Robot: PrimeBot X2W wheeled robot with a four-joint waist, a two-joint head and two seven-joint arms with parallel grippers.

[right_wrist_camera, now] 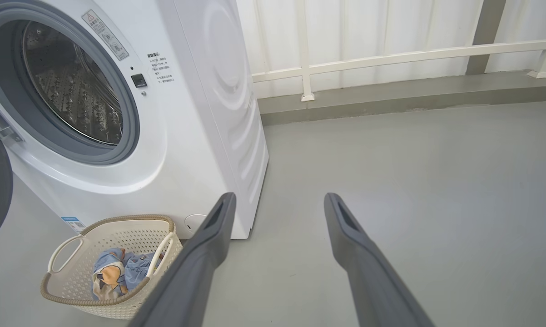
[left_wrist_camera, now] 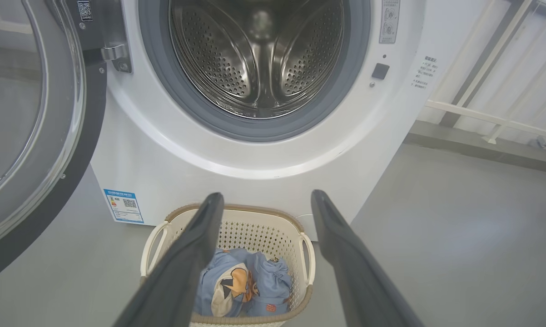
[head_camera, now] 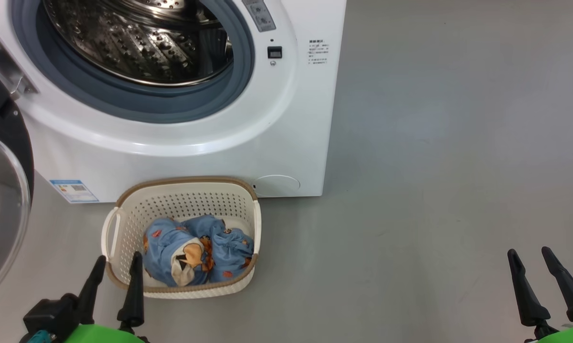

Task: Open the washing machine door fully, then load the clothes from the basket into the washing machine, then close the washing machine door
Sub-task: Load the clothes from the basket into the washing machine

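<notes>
Grey smooth floor [head_camera: 434, 190], white railing [right_wrist_camera: 391, 56] along the back wall. The washing machine [head_camera: 196, 157] is a white boxy front-loader with a perforated steel drum [head_camera: 138, 43], a grey-blue rubber gasket [head_camera: 138, 102] round the mouth and a blue label sticker [head_camera: 74, 190] low on the front. The washing machine door [head_camera: 0, 205] stands wide open on the robot's left: glossy black ring, bulging clear glass.

The basket [head_camera: 186, 183] sits on the floor against the machine's front, below the mouth. It is cream plastic with perforated sides, a brown woven-look rim and white loop handles. The clothes [head_camera: 196, 250] lie bundled inside it: crumpled light blue fabric, orange-brown bear print, one cream patch.

The left hand [head_camera: 118, 257] is in the air, well short of the basket, fingers spread, holding nothing; it is not touching the rim. The clothes are ahead and to its right. The right hand [head_camera: 528, 250] is well apart to the right over bare floor, fingers spread, holding nothing.
</notes>
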